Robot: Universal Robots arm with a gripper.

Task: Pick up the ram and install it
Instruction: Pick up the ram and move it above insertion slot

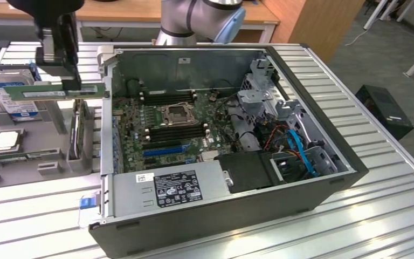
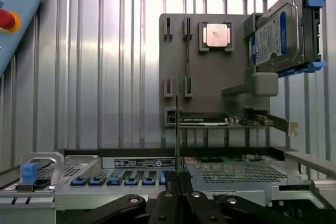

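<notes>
Green and thin, the ram (image 1: 60, 93) (image 2: 177, 124) hangs clamped tight between our fingers (image 1: 71, 81) (image 2: 169, 182), which are closed almost fully on it. We see it raised over the grey parts holder (image 1: 20, 162) on the ribbed worktop (image 1: 379, 216), just beside the computer case (image 1: 322, 178) on the exterior view's left.

Arm (image 1: 192, 16) cropped at edge — ram (image 1: 41, 94) chips indistinct.

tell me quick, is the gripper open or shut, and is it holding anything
Gripper: closed, holding the ram in the air beside the open computer case.
</notes>
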